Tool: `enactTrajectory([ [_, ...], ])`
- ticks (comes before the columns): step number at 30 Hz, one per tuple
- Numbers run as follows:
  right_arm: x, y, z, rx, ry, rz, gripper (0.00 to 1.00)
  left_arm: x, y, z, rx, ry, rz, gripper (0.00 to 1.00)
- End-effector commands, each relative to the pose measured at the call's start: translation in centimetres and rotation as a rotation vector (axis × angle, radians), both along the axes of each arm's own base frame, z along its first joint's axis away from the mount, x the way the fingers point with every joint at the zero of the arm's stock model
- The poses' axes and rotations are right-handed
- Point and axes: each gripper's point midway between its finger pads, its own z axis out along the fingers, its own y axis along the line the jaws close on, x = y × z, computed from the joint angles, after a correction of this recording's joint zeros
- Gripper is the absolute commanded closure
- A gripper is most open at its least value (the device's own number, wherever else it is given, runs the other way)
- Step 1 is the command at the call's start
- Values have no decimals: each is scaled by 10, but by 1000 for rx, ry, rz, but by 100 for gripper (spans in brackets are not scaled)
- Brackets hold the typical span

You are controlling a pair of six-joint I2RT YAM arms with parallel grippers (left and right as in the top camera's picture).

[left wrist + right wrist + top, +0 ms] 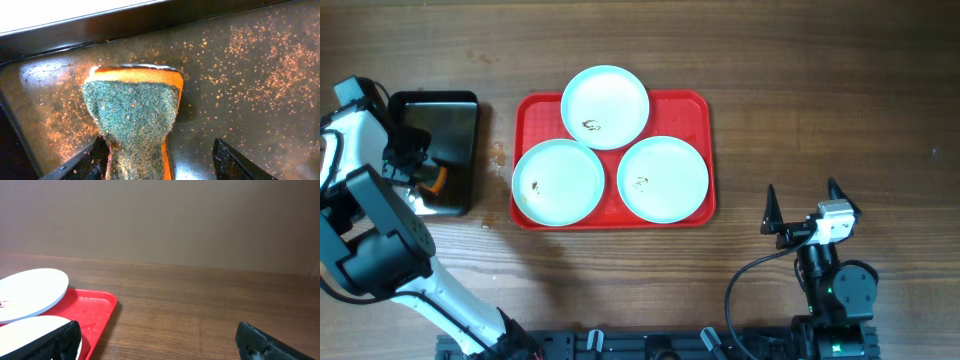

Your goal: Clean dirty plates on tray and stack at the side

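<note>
While the left end effector reaches down into the black pan, which sits just off the short end of the tray on the left arm's side, its jaws stand around the sponge without clamping it. One finger is against the sponge and the other is clearly apart from it. The right end effector is spread wide and holds nothing, held above the worktop off the tray's near corner on the right arm's side.

All three plates are on the tray and none is stacked beside it. One plate is at the tray's far edge and overhangs the rim, and two plates lie side by side along the near edge. Each carries a small dark smudge.

The grip is the first risk, as I judge it. With contact on one side only, closing could push the sponge over or skid it across the pan floor, so the fingers catch a corner or nothing. A weak pinch could then drop the sponge on the way to the tray. The overhanging plate is the second risk, since scrubbing pressure near its outer edge could tip it or slide it off the tray. The plates sit so close together that rubbing one may shove the others.

No brand, label or writing can be read in any view.
</note>
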Motion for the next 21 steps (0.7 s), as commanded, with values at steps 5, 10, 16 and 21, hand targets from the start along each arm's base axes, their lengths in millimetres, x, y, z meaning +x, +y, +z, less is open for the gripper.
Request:
enactTrajectory([
  [5,0,-2,0,12,1,-8,0,-3,1,-7,-17,15,53,40],
  [10,0,-2,0,12,1,-8,0,-7,-3,-14,-33,23,80,37],
  [16,0,-2,0,12,1,-8,0,-14,-1,-18,-40,36,103,40],
  [21,0,-2,0,12,1,-8,0,-21,5,-20,-39,46,130,51],
])
